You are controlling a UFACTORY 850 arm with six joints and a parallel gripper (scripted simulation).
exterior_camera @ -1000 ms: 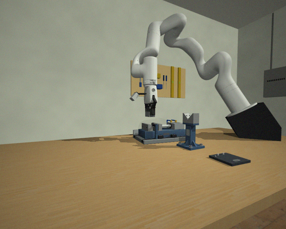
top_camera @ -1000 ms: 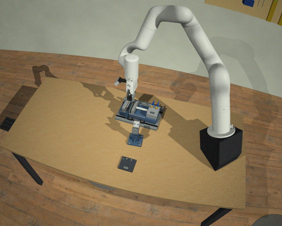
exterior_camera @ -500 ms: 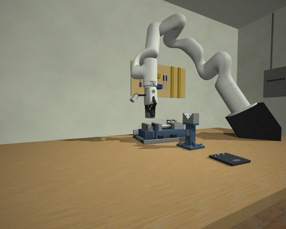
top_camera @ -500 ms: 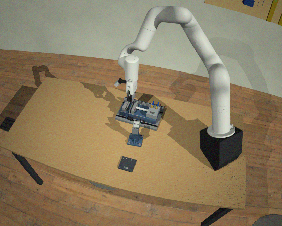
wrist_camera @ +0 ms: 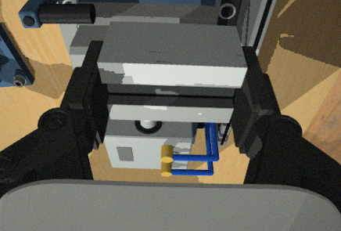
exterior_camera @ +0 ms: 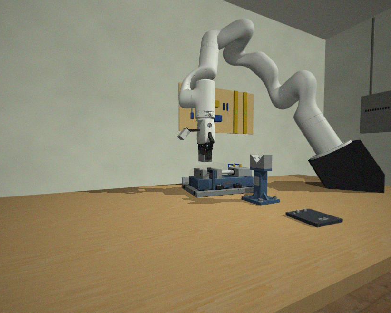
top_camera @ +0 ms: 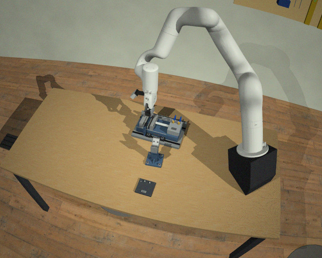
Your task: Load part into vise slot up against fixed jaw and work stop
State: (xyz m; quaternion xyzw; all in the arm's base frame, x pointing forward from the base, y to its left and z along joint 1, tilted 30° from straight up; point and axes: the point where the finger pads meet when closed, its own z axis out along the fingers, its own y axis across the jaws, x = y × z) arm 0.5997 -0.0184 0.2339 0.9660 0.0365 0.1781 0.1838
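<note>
My gripper (wrist_camera: 171,65) is shut on the part, a grey block (wrist_camera: 171,59), gripping it by its two ends. It holds the block a little above the open vise (top_camera: 160,129), as the exterior view also shows (exterior_camera: 205,155). The air cylinder (wrist_camera: 148,147) sits nearer still. The work stop, a short black rod (wrist_camera: 65,13), points in from the left. I cannot see the block's slot.
The blue V-block stand (top_camera: 155,152) stands just in front of the vise. The dark infeed plate (top_camera: 145,187) lies bare nearer the table's front edge. The arm's black base (top_camera: 251,166) is at the right.
</note>
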